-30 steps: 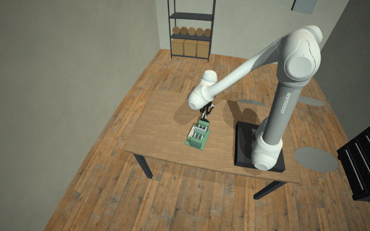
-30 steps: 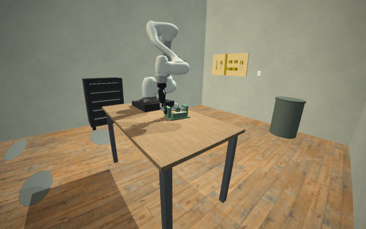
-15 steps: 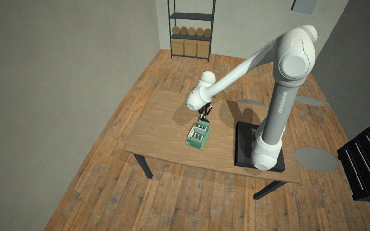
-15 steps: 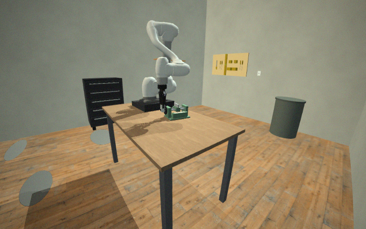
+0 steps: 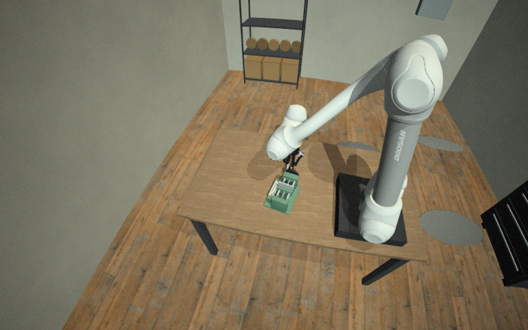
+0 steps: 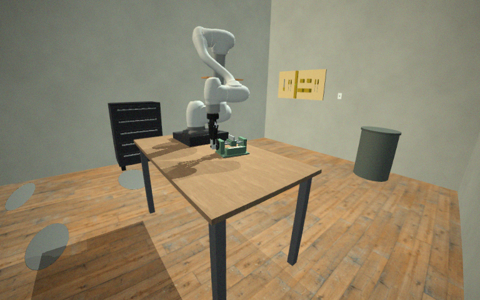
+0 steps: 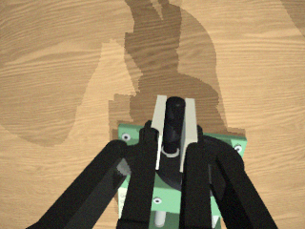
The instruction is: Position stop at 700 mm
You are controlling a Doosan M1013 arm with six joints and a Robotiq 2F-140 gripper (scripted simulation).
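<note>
Two fingers (image 5: 289,167) (image 6: 212,145) were closed about the black crank handle (image 7: 174,121), pinching it between their pale pads. The handle belonged to the handwheel (image 5: 292,171) (image 6: 217,145) (image 7: 168,175), at the far end of the green stop fixture (image 5: 279,204) (image 6: 235,151) (image 7: 178,202) as seen from above. That fixture sat on the wooden surface (image 5: 229,174) (image 6: 226,187) (image 7: 57,62), left of the arm's black base. I took the step in hand to be winding the stop toward its mark; from where I stood, no reading could be made out, so I couldn't say whether 700 was reached. If short, the next move called for more cranking along the handle's circle; if there, for parting the fingers squarely, lest they nudge the wheel.
</note>
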